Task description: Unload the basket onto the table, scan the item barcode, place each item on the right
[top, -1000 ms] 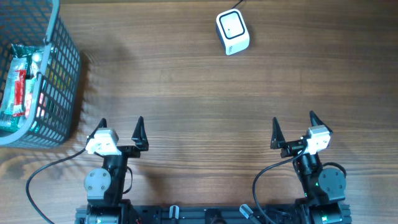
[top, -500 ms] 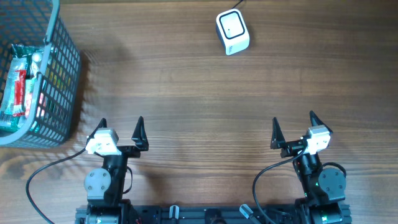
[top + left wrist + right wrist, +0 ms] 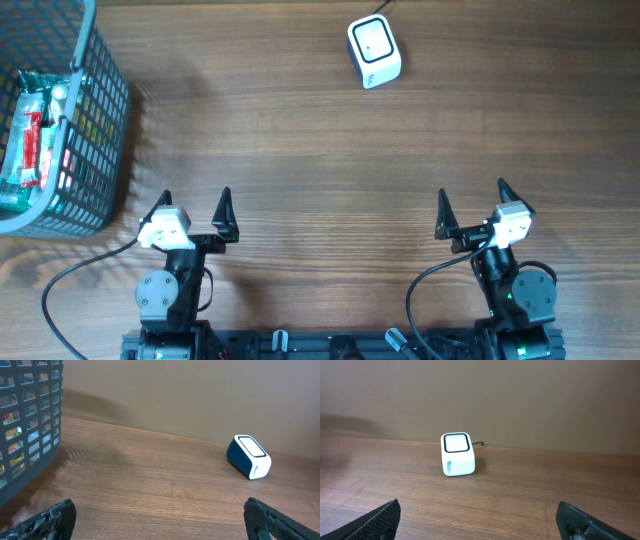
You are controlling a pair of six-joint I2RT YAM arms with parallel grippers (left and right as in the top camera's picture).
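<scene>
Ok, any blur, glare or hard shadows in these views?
Overhead: sharp, even light, with a soft shadow right of the basket. Left wrist: scanner crisp, own fingers blurry at the bottom corners. Right wrist: much the same. No glare in any view.

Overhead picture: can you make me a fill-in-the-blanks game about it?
The packets lie ____ the basket.
The basket sits on the robot's ____ side.
The left hand and the right hand are not shut, they are ____.
The scanner stands nearer the ____ hand.
Missing words: inside; left; open; right.
</scene>
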